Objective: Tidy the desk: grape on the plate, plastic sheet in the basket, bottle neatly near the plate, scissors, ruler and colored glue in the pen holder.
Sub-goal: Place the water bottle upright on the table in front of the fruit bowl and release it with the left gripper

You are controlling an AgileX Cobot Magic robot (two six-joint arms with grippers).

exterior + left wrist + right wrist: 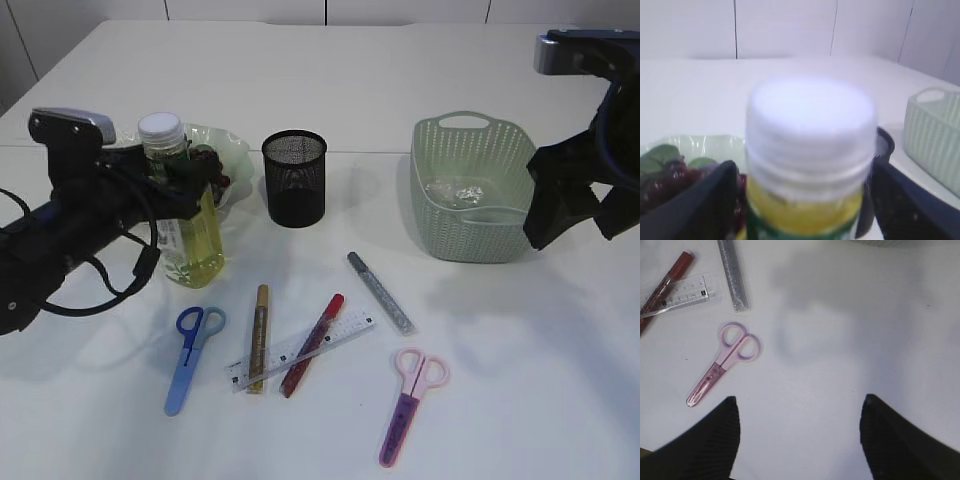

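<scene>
We see the left gripper (185, 185) at the bottle (188, 215) of yellow liquid, which stands upright with its white cap on, just in front of the pale green plate (232, 150). In the left wrist view the two dark fingers (695, 205) flank the bottle (810, 160), with a sliver of space showing on each side, and the gripper is open, not holding it. Dark red grapes (670, 177) with leaves lie on the plate (705, 145) behind the bottle.

The black mesh pen holder (294, 177) stands upright to the right of the plate. The green woven basket (473, 190) sits well to the right, and a crumpled clear plastic sheet (455, 192) lies inside it.

On the table in front lie the blue scissors (190, 355), a gold glue pen (259, 335), a red glue pen (312, 343) crossing under the clear ruler (300, 348), a silver glue pen (380, 292) and the pink scissors (410, 400).

The right gripper (797, 435) hangs above the bare table near the basket, its jaws spread wide and empty; in its wrist view the pink scissors (725, 362) lie below and to the left.
</scene>
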